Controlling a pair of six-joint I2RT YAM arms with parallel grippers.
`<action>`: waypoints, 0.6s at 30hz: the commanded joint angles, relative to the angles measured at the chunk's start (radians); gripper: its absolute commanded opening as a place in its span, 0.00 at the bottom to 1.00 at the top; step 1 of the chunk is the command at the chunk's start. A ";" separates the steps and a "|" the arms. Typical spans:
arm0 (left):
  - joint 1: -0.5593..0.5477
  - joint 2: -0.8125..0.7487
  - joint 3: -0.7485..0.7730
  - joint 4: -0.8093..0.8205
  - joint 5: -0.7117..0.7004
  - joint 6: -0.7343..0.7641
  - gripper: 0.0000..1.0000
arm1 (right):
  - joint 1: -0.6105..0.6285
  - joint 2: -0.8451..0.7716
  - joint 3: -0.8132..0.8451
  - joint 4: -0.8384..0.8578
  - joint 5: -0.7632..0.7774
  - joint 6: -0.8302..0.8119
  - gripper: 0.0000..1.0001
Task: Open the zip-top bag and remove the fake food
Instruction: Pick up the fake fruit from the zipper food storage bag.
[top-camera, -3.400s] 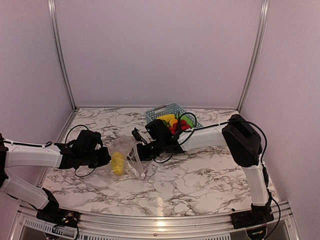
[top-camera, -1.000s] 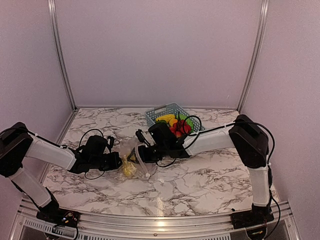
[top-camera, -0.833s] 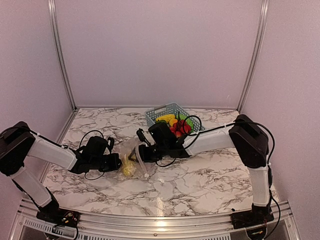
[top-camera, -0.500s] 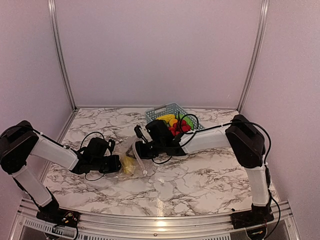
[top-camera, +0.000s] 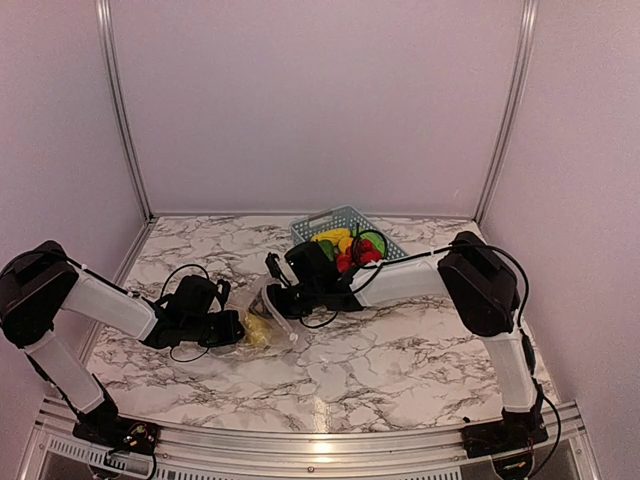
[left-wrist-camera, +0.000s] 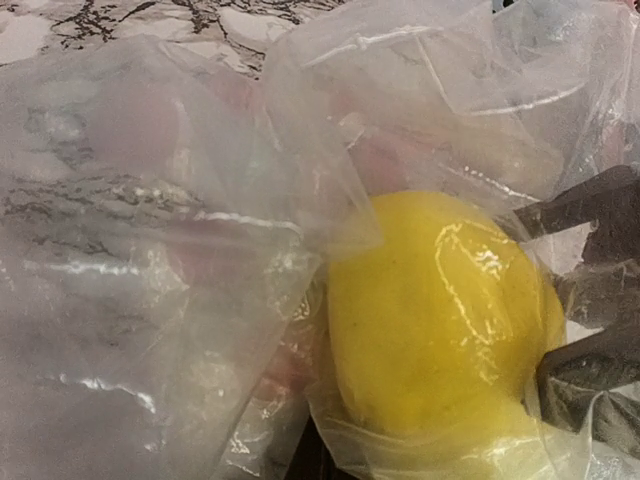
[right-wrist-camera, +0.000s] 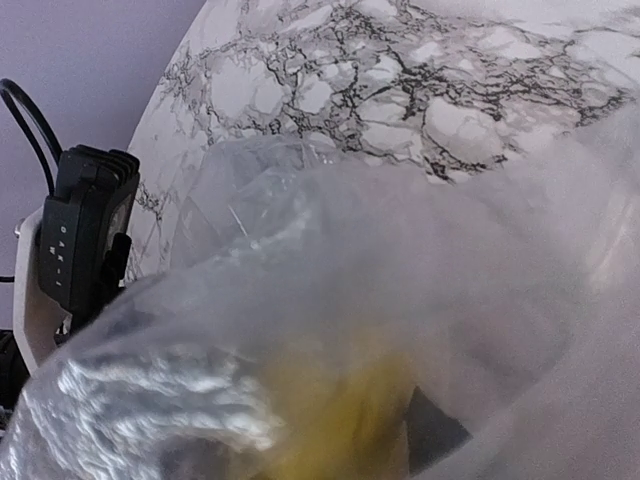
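Observation:
The clear zip-top bag (top-camera: 266, 310) lies crumpled on the marble table between my two grippers. A yellow lemon-like piece of fake food (top-camera: 257, 334) sits inside it; in the left wrist view it (left-wrist-camera: 440, 310) fills the middle behind crinkled plastic (left-wrist-camera: 150, 250). My left gripper (top-camera: 237, 330) is pressed against the bag's left side, its jaws hidden by plastic. My right gripper (top-camera: 273, 299) is part open at the bag's upper right edge, lifted a little. In the right wrist view the bag (right-wrist-camera: 400, 270) covers about the lower two thirds, with a yellow blur (right-wrist-camera: 340, 420) low down.
A blue-grey lattice basket (top-camera: 330, 216) stands at the back behind the right arm, holding several yellow, green and red toy pieces (top-camera: 352, 248). Cables loop beside both wrists. The left arm's wrist block (right-wrist-camera: 85, 230) shows at the right wrist view's left edge.
My left gripper moved right, up against the bag and the yellow piece. My right gripper moved slightly back and left in the last second.

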 joint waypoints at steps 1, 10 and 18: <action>0.001 0.012 -0.003 0.049 0.022 0.020 0.00 | 0.007 0.044 0.044 -0.049 0.006 -0.018 0.57; 0.002 0.000 -0.002 0.087 0.016 0.020 0.00 | 0.024 0.067 0.072 -0.101 0.000 -0.028 0.58; 0.002 -0.021 -0.010 0.126 -0.001 -0.009 0.00 | 0.027 0.012 0.001 -0.063 -0.008 -0.021 0.56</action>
